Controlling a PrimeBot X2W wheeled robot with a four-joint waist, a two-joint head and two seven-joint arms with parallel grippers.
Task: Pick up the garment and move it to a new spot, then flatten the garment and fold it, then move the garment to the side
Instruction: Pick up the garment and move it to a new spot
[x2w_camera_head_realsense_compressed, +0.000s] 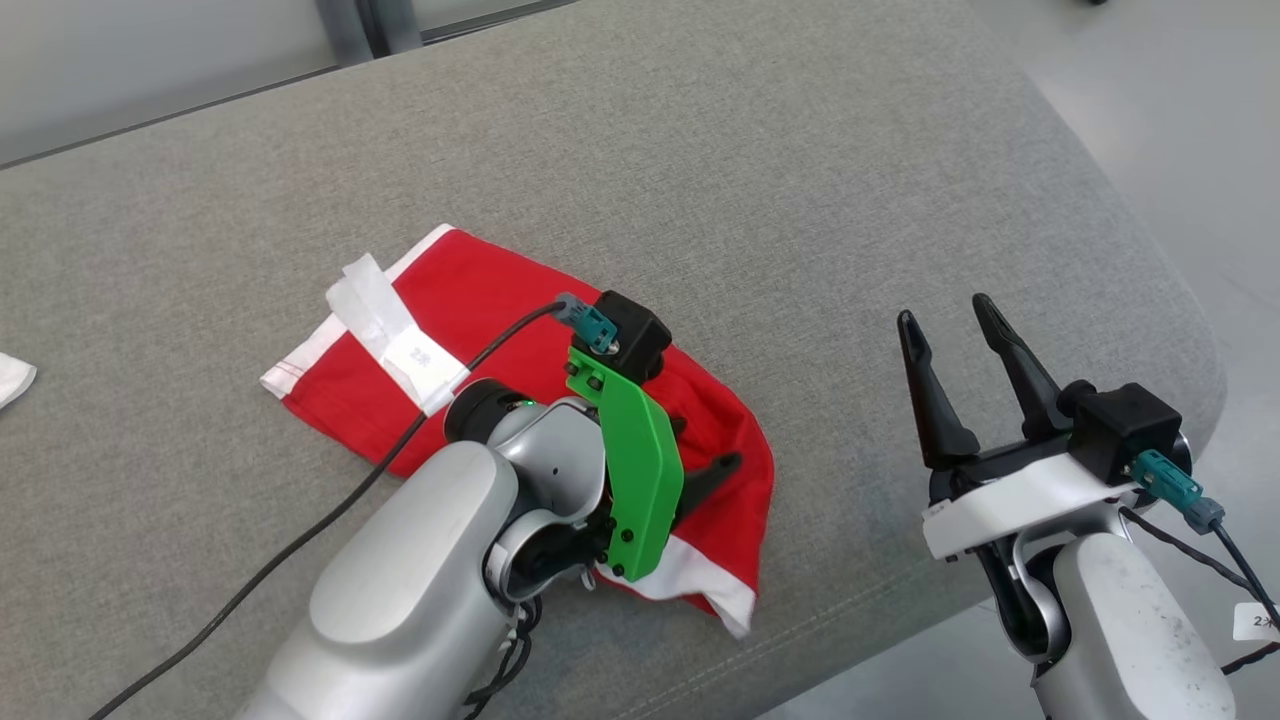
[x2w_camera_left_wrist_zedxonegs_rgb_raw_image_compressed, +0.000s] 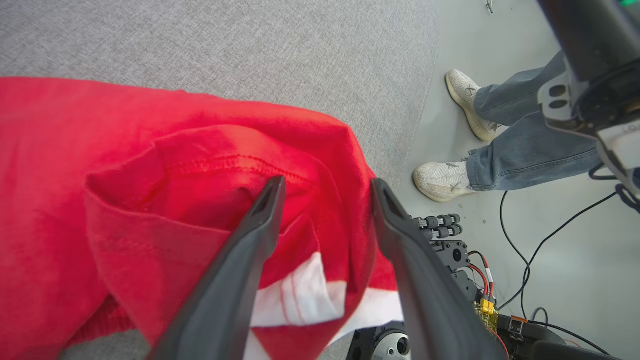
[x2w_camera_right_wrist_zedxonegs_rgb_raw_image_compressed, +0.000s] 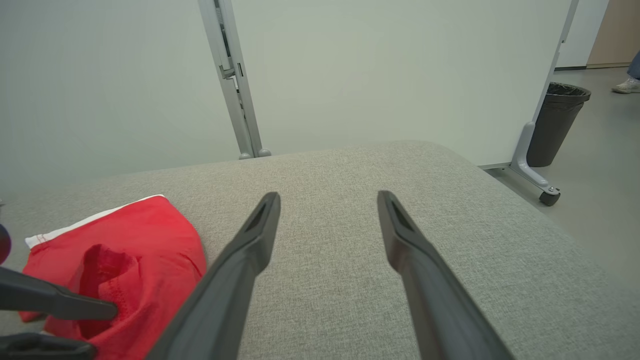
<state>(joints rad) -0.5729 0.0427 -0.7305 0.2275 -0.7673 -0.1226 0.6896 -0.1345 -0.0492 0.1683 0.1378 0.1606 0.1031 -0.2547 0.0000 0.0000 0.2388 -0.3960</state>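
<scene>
The red garment (x2w_camera_head_realsense_compressed: 480, 310) lies bunched on the grey worktop (x2w_camera_head_realsense_compressed: 800, 200), its rumpled end just beneath the spread left fingers (x2w_camera_left_wrist_zedxonegs_rgb_raw_image_compressed: 240, 260). The right fingers (x2w_camera_right_wrist_zedxonegs_rgb_raw_image_compressed: 240, 265), also spread, are well apart from it. It looks soft, light and floppy, so I'd pinch a hem corner (x2w_camera_head_realsense_compressed: 735, 605).

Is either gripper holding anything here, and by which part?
Nothing is held: left gripper open over the red garment, right gripper open and empty.
</scene>
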